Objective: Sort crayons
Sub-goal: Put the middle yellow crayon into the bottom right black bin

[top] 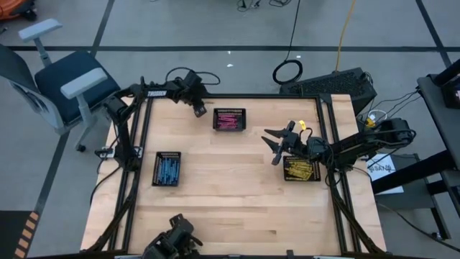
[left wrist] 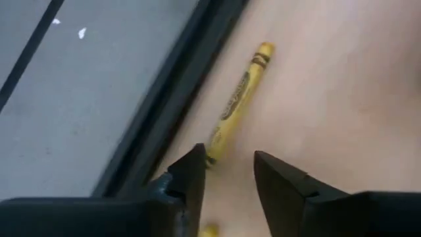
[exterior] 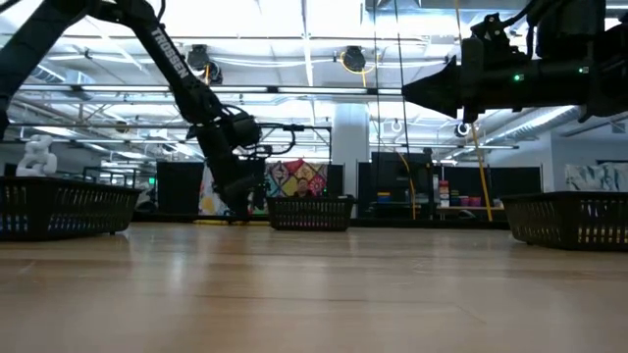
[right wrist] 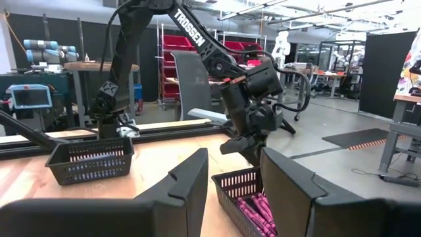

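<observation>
A yellow crayon (left wrist: 238,99) lies flat on the wood beside the table's black far rail (left wrist: 172,92). My left gripper (left wrist: 229,155) slants down over its near end, open, with nothing between the fingers; in the high view it is at the far edge (top: 200,110). A small yellow bit (left wrist: 209,230) shows far back below the fingers, and I cannot tell what it is. My right gripper (top: 274,147) hangs open and level above the table's right side, its fingers (right wrist: 191,178) apart and bare. The other crayons lie in three black baskets.
The basket of pink crayons (top: 229,119) stands at the far middle, the one of blue crayons (top: 167,167) at the left and the one of yellow crayons (top: 302,170) under my right arm. Bare wood lies between them. An office chair (top: 65,79) stands beyond the far left corner.
</observation>
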### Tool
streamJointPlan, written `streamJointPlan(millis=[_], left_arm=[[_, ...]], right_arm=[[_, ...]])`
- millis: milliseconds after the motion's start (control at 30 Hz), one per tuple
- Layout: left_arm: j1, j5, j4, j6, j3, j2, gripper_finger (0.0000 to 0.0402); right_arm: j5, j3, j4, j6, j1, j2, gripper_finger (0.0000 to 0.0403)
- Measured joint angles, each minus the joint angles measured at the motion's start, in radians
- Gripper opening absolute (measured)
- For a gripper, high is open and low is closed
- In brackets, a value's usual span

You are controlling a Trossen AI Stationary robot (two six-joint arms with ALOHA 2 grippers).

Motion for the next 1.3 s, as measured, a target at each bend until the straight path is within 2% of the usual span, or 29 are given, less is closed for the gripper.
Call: streamJointPlan(millis=[200, 433, 700, 767, 867, 933, 1067, 1167, 1300], left_arm=[[0.018, 0.036, 0.005, 0.001, 0.0, 0.015, 0.0094], [-0.005, 0.108, -0.066, 0.045, 0.0, 0.002, 0.009], [-0.004, 0.105, -0.114, 0.08, -0.013, -0.005, 0.0085], [-0.009, 0.105, -0.113, 0.08, -0.028, -0.008, 0.0067], [-0.022, 0.094, -0.14, 0.076, -0.031, -0.013, 0.0019], [-0.034, 0.058, -0.161, 0.059, -0.034, -0.031, 0.0011], [-0.074, -0.026, -0.228, 0.047, -0.046, -0.129, 0.0005], [-0.118, -0.031, -0.224, 0.031, -0.037, -0.246, 0.0004], [-0.222, -0.016, -0.24, -0.029, -0.04, -0.351, 0.0003]], right_arm=[[-0.001, 0.0, 0.0, 0.024, 0.0, 0.0, 0.0125], [-0.002, 0.0, 0.0, 0.018, 0.0, 0.0, 0.0125], [-0.002, 0.0, 0.0, -0.012, 0.0, 0.0, 0.0125], [-0.002, 0.0, -0.013, -0.012, 0.0, 0.0, 0.0125], [-0.001, 0.0, -0.045, -0.003, 0.0, 0.0, 0.0125], [-0.001, 0.0, -0.066, -0.002, 0.0, -0.005, 0.0125], [-0.002, 0.005, -0.192, 0.038, -0.005, -0.06, 0.0125], [-0.019, 0.043, -0.406, 0.053, -0.014, -0.134, 0.0126], [-0.156, 0.172, -0.772, 0.035, -0.049, -0.191, 0.0138]])
